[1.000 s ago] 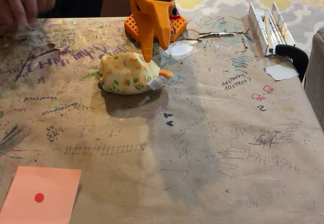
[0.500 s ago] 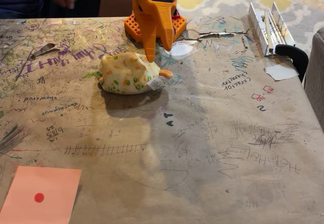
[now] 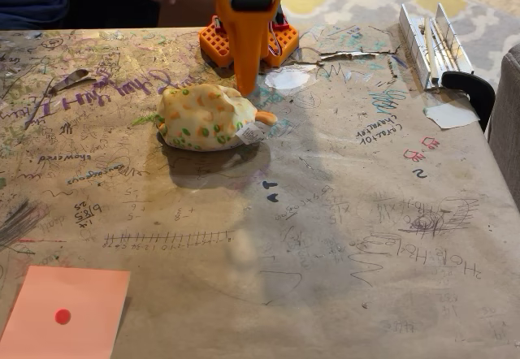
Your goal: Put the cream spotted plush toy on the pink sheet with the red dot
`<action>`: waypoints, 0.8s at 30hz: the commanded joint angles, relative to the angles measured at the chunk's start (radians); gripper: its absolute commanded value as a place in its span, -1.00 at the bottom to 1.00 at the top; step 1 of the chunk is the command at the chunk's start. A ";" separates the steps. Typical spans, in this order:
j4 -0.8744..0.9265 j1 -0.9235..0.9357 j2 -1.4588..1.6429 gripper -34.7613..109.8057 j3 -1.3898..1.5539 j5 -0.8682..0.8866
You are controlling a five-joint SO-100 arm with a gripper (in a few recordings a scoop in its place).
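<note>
Closed from its earlier splayed pose, our gripper is now pointing down with fingers pinched together just behind the cream spotted plush toy, which we're seeing lying far from the pink sheet with the red dot.

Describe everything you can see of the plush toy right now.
The plush toy is a rounded, soft-looking cream-yellow lump with orange and green spots, lying on the scribbled table in the upper left-centre of the fixed view. An orange nub and a white tag stick out at its right end; a green bit shows at its left. The orange gripper points down just behind its top; whether they touch cannot be told. It is far from the pink sheet.
</note>
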 commanded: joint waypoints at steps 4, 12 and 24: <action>-0.002 -0.005 0.006 -0.52 -0.011 0.005; -0.012 -0.061 0.006 -0.52 -0.009 0.009; -0.014 -0.032 0.006 -0.52 -0.009 0.037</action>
